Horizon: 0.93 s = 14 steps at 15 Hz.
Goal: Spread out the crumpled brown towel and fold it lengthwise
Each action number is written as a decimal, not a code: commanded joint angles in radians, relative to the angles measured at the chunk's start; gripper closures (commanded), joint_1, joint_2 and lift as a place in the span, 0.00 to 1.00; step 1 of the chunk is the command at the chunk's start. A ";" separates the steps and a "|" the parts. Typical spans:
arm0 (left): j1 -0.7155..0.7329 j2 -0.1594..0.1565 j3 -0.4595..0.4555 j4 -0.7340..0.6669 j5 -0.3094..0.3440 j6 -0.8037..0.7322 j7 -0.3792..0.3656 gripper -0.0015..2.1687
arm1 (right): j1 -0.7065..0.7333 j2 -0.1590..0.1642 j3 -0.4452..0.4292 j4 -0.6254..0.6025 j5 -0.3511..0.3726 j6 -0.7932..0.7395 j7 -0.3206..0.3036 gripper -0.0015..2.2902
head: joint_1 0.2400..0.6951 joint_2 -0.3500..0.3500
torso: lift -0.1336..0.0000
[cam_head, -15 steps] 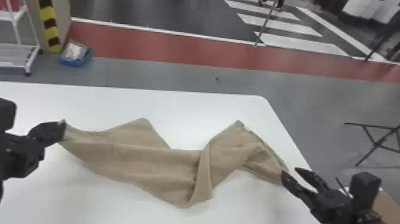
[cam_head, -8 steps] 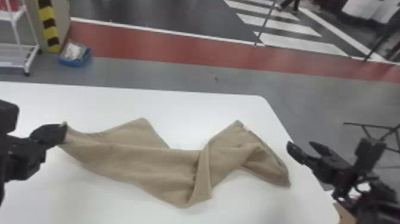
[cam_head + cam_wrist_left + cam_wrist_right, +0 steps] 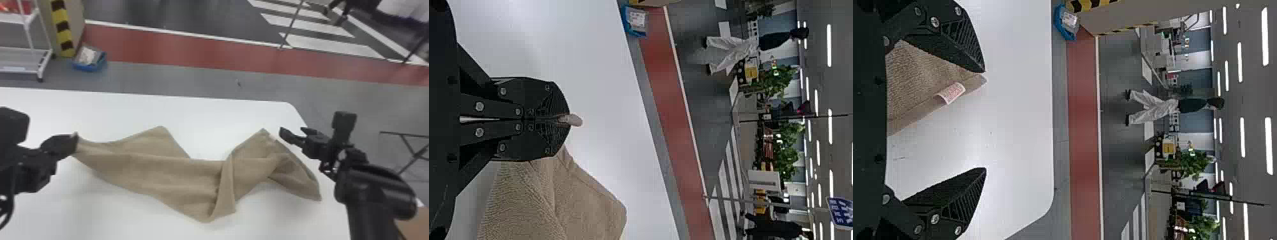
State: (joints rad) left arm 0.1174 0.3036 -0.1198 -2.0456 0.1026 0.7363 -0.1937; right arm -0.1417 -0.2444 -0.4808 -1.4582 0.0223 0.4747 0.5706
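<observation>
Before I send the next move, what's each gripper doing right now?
Left gripper: shut on a corner of the brown towel.
Right gripper: open, holding nothing, beside the towel's tagged corner.

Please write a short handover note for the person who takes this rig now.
Left gripper: shut on the left end of the towel.
Right gripper: open, empty, near the towel's far right corner, by the small label.
Towel: on the table, partly stretched, right part twisted.
Done: left end gripped.
Left: probably grip the right corner, flatten, fold lengthwise.
</observation>
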 commanded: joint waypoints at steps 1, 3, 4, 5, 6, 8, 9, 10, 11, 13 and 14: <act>-0.004 0.000 -0.001 0.013 0.000 -0.004 -0.001 0.54 | -0.070 -0.006 0.037 0.096 0.039 -0.012 -0.003 0.11 | 1.00 0.08 | 0.07; -0.007 0.000 -0.001 0.025 0.000 -0.013 -0.003 0.54 | -0.116 -0.027 0.085 0.171 0.048 -0.015 -0.003 0.13 | 1.00 0.10 | 0.07; -0.007 0.000 -0.001 0.032 0.002 -0.019 -0.004 0.54 | -0.136 -0.032 0.116 0.206 0.073 -0.024 -0.003 0.13 | 1.00 0.11 | 0.07; -0.008 0.000 -0.001 0.041 0.005 -0.025 -0.004 0.54 | -0.151 -0.030 0.145 0.233 0.088 -0.043 -0.005 0.13 | 1.00 0.12 | 0.07; -0.008 0.000 -0.003 0.045 0.005 -0.028 -0.004 0.54 | -0.160 -0.030 0.163 0.251 0.100 -0.052 -0.006 0.13 | 1.00 0.13 | 0.07; -0.007 0.000 -0.003 0.048 0.005 -0.031 -0.006 0.54 | -0.182 -0.029 0.197 0.295 0.119 -0.055 -0.017 0.13 | 1.00 0.15 | 0.07; -0.004 0.000 -0.001 0.047 0.005 -0.031 -0.007 0.54 | -0.188 -0.029 0.206 0.311 0.137 -0.055 -0.028 0.13 | 1.00 0.17 | 0.07; -0.001 0.000 0.002 0.044 0.005 -0.034 -0.009 0.54 | -0.194 -0.029 0.209 0.329 0.149 -0.067 -0.029 0.13 | 1.00 0.17 | 0.07; 0.001 0.000 0.005 0.041 0.005 -0.034 -0.012 0.54 | -0.194 -0.032 0.208 0.341 0.148 -0.080 -0.043 0.13 | 1.00 0.17 | 0.07; 0.004 0.002 0.005 0.038 0.005 -0.031 -0.013 0.54 | -0.214 -0.047 0.208 0.384 0.149 -0.080 -0.041 0.18 | 1.00 0.18 | 0.07; 0.007 0.002 0.005 0.036 0.005 -0.031 -0.013 0.54 | -0.222 -0.053 0.208 0.397 0.143 -0.077 -0.025 0.26 | 1.00 0.17 | 0.07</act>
State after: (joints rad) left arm 0.1208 0.3039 -0.1153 -2.0074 0.1074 0.7038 -0.2070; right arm -0.3513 -0.2881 -0.2730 -1.0846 0.1702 0.3961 0.5370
